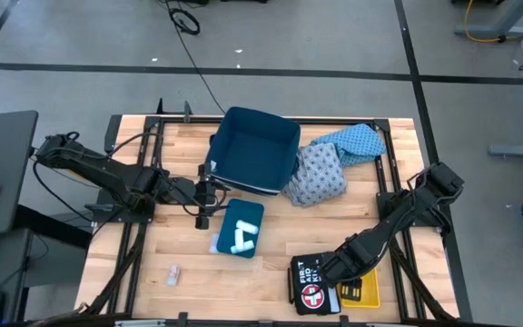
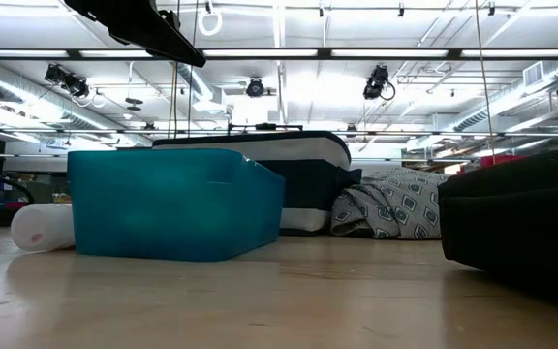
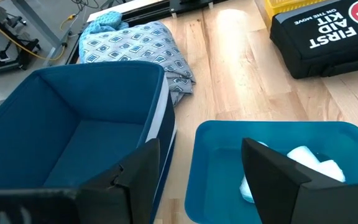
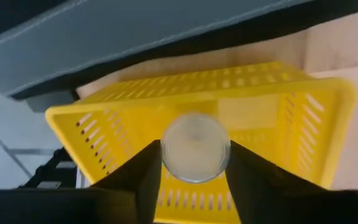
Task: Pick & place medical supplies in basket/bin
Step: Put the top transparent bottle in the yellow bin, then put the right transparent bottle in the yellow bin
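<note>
My right gripper (image 1: 330, 268) is at the near right, by the black first-aid kit (image 1: 311, 286) and the yellow slotted basket (image 4: 260, 112), with a white roll (image 4: 194, 147) between its fingers. My left gripper (image 1: 202, 195) hangs open and empty between the dark blue basket (image 1: 254, 150) and the teal bin (image 1: 241, 229). Three white rolls (image 3: 309, 162) lie in the teal bin. A grey-blue patterned cloth (image 1: 318, 174) and a light-blue cloth (image 1: 357, 143) lie against the dark basket's right side. A small pale packet (image 1: 173, 272) lies on the table at the near left. My right gripper has the white roll by its round sides (image 4: 166, 149) between the two fingers. The roll's flat end faces the wrist camera, so it lies along the fingers. It is lifted clear, with the yellow basket showing behind it.
The black first-aid kit lies beside the yellow basket (image 1: 361, 291) at the near right edge. In the low view a white roll (image 2: 42, 228) lies on the table beside the teal bin (image 2: 172, 204). Bare wood shows in the middle of the table (image 1: 284, 227).
</note>
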Available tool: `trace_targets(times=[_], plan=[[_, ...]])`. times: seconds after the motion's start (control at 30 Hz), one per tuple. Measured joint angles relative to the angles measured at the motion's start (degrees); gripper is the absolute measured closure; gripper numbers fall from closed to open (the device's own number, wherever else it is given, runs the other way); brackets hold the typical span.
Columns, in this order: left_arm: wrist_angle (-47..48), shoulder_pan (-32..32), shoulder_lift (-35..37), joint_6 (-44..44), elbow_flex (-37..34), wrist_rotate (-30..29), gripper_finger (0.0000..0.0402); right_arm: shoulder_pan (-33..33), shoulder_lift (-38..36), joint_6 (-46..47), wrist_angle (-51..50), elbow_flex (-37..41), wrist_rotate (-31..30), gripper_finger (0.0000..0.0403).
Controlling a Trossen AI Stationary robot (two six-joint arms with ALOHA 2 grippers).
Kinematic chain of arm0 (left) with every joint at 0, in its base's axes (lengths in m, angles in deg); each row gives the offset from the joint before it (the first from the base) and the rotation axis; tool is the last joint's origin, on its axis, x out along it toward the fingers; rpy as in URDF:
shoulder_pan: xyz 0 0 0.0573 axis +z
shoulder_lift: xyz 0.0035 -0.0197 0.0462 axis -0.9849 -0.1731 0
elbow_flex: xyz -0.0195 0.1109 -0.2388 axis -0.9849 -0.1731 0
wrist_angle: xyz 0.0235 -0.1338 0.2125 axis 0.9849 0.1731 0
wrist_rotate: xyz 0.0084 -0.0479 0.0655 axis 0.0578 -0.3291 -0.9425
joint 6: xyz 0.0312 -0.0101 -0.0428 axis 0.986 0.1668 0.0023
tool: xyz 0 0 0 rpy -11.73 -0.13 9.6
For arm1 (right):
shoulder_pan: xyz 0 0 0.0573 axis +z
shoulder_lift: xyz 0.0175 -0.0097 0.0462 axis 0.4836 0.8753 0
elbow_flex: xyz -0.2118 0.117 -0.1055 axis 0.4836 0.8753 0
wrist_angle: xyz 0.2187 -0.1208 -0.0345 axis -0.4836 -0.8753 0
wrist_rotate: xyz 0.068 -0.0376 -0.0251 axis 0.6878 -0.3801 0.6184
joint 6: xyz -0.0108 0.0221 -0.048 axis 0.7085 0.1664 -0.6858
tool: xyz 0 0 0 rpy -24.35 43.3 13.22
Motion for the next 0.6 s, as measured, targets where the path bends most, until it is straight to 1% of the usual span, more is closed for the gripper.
trace_targets(times=[0.1, 0.2, 0.33, 0.6], plan=[[0.0, 0.0, 0.0, 0.0, 0.0, 0.0, 0.0189, 0.0, 0.0, 1.5, 0.0, 0.0, -0.4, 0.0173], [0.0, 0.0, 0.0, 0.0, 0.0, 0.0, 0.0189, 0.0, 0.0, 2.2, 0.0, 0.0, -0.4, 0.0149], [0.0, 0.0, 0.0, 0.1, 0.0, 0.0, 0.0189, 0.0, 0.0, 2.7, -0.4, 0.0, -0.3, 0.015], [0.9, 0.0, 0.0, 0.1, 0.0, 0.0, 0.0189, 0.0, -0.7, 5.4, -2.8, 0.0, 0.4, 0.0186]])
